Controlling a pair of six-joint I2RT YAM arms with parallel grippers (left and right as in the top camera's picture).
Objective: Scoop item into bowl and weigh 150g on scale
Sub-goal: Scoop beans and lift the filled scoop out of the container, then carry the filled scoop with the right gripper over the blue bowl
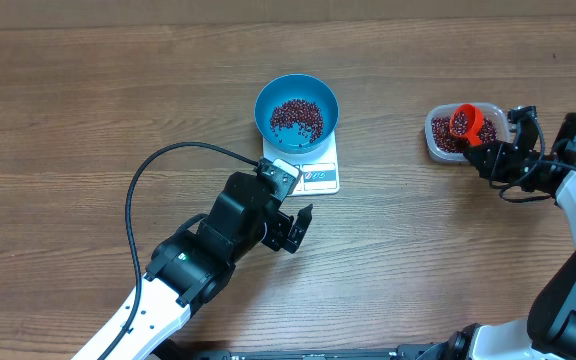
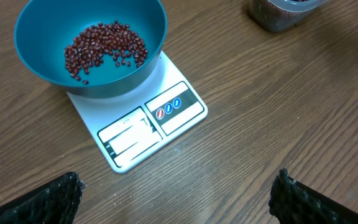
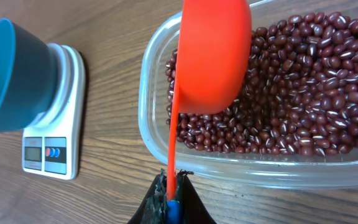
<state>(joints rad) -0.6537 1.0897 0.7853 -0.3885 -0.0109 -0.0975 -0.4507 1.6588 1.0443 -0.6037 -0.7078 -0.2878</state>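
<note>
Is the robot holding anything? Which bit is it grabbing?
The right tool is shut on the orange scoop, pinching the end of its thin handle, over the clear tub. The left tool is open and holds nothing.

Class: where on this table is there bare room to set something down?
Bare wood: left of the round blue bowl, and between the flat white scale and the clear plastic tub. Crowded: the tub, under the orange plastic scoop.

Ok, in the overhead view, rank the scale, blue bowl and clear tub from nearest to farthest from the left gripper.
From the left gripper:
1. scale, just ahead of it.
2. blue bowl, on the scale, beyond.
3. clear tub, far to the right.
</note>
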